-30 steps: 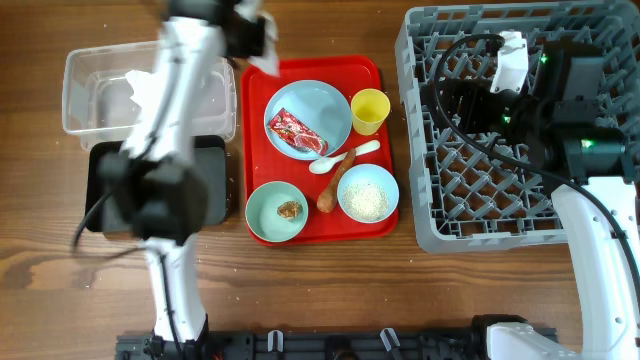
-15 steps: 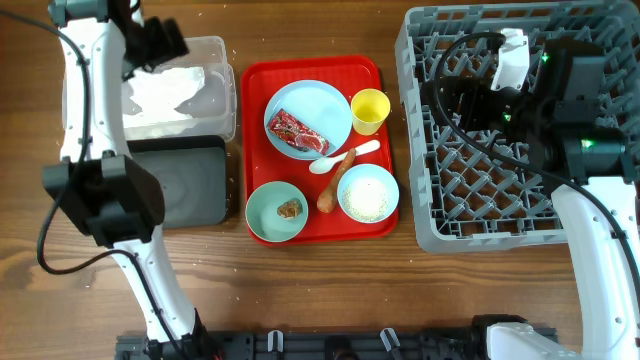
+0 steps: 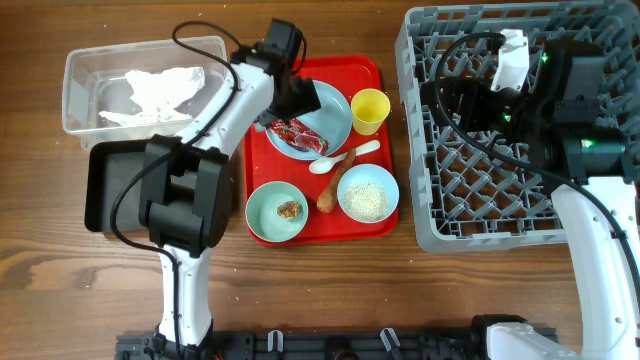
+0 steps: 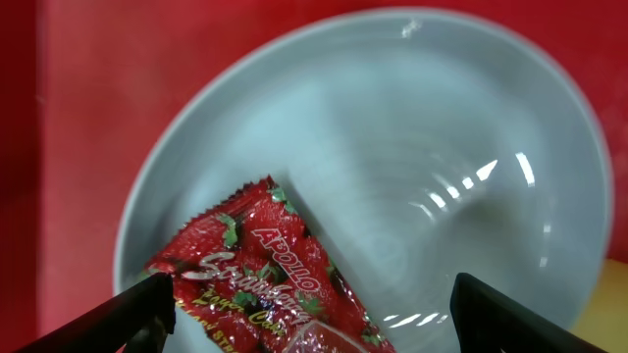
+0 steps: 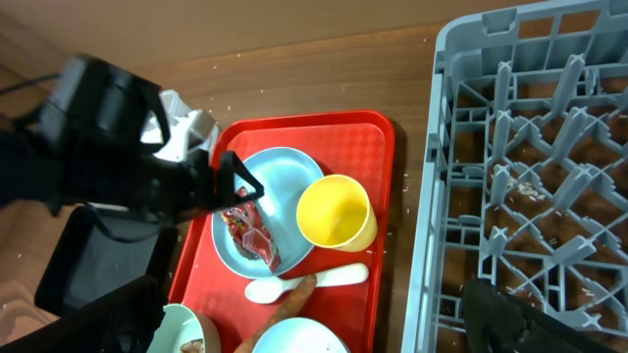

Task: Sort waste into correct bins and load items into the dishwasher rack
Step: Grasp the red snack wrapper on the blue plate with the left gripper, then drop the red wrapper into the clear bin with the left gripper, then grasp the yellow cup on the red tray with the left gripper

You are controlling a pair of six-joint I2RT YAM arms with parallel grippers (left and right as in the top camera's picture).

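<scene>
My left gripper hangs open just over the pale blue plate, and in the left wrist view its fingertips stand either side of the red snack wrapper without touching it. A crumpled white napkin lies in the clear bin. The red tray also carries a yellow cup, a white spoon, a carrot-like stick, a bowl with a brown scrap and a bowl of rice. My right gripper is open and holds nothing, above the grey dishwasher rack.
The black bin sits in front of the clear one, left of the tray. My left arm crosses the tray's left edge. The rack fills the right side, and bare wood runs along the front.
The left gripper carried the napkin from the tray's back corner to the clear bin, released it there, then swung right to hover open over the plate. The right arm stayed still.
</scene>
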